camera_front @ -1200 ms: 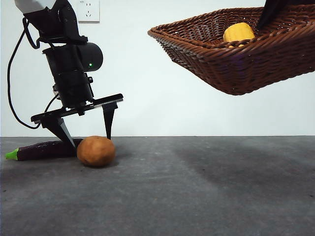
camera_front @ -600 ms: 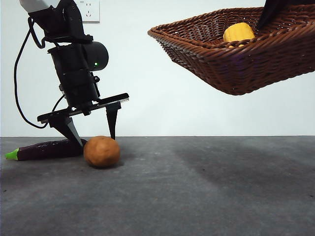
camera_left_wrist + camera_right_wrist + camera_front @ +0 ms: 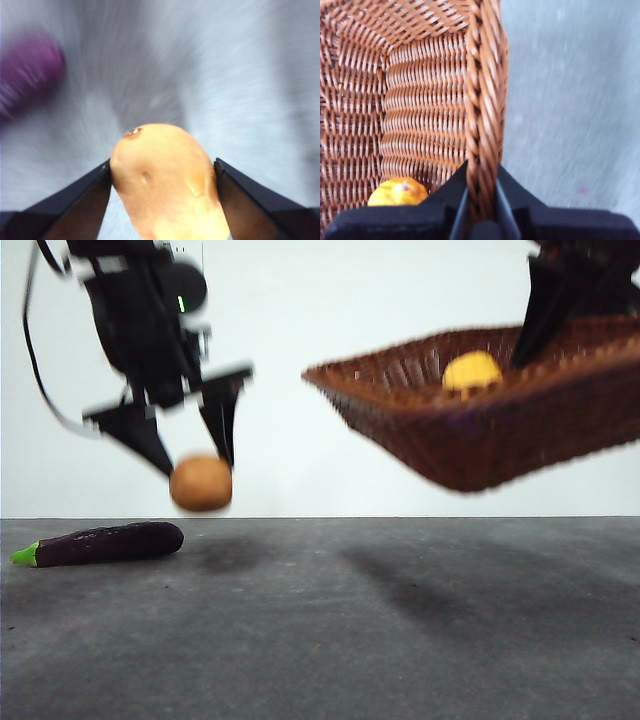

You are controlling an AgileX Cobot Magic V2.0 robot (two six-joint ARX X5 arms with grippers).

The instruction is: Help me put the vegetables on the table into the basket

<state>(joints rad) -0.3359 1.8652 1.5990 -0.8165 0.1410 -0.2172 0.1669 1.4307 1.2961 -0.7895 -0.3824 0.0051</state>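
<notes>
The potato (image 3: 201,483), round, brown and matte-skinned, hung clear of the worktop (image 3: 400,640) at about nine o'clock in the front view, pinched between the two black jaws of the left hand (image 3: 190,455), which touched it on either side; the left wrist view showed the same potato (image 3: 167,182) pale tan with a small dark nick near its top, filling the gap of the left hand (image 3: 162,200). No writing or label could be read anywhere, the pictures being smeared by motion. Below and toward eight o'clock the eggplant (image 3: 105,543) lay flat on the dark grey, mottled worktop, slim, glossy purple, its green stem pointing to the frame's left edge; in the left wrist view it was only a purple blur (image 3: 27,75). The basket (image 3: 480,430), dark-brown wicker with flared sides and a braided rim, hung tilted in the air at two o'clock, well apart from the potato, with pale open space between them. The right hand (image 3: 481,200) was clamped narrowly on the basket's braided rim (image 3: 482,100). The yellow vegetable (image 3: 472,373), bumpy and rounded, sat inside the basket near that hand, also visible in the right wrist view (image 3: 397,193). The worktop beneath the basket carried only soft shadow.
</notes>
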